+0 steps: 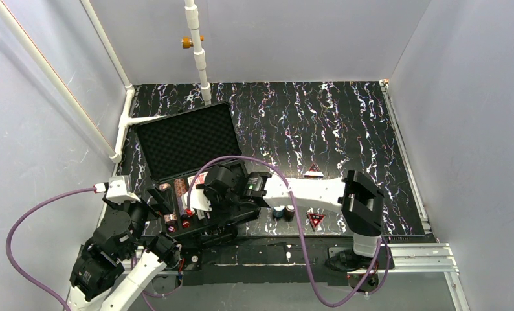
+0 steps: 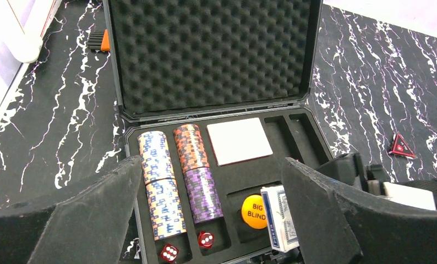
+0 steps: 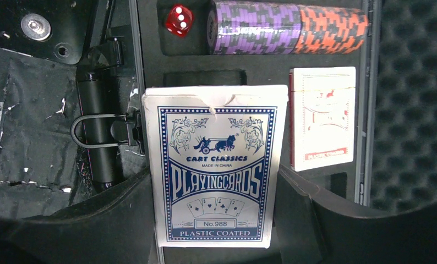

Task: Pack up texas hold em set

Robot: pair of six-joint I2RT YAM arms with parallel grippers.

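Note:
The black case lies open, its foam lid (image 1: pixel 183 139) up and its slotted tray (image 2: pixel 310 137) toward me. The tray holds two rows of chip stacks (image 2: pixel 158 181), a red deck (image 2: pixel 239 141), an orange BIG BLIND disc (image 2: pixel 253 212) and two red dice (image 2: pixel 206 239). My right gripper (image 3: pixel 213 179) is shut on the blue card deck (image 3: pixel 216 165) and holds it on edge over the front slot, above the disc. The deck also shows in the left wrist view (image 2: pixel 279 217). My left gripper (image 2: pixel 212 165) is open and empty above the tray's front left.
Two red triangles (image 1: pixel 314 170) (image 1: pixel 316 219) and two short chip stacks (image 1: pixel 278 211) lie on the table right of the case. A white pipe frame (image 1: pixel 122 120) runs along the left and back. The case handle (image 3: pixel 95 132) faces the arms' bases.

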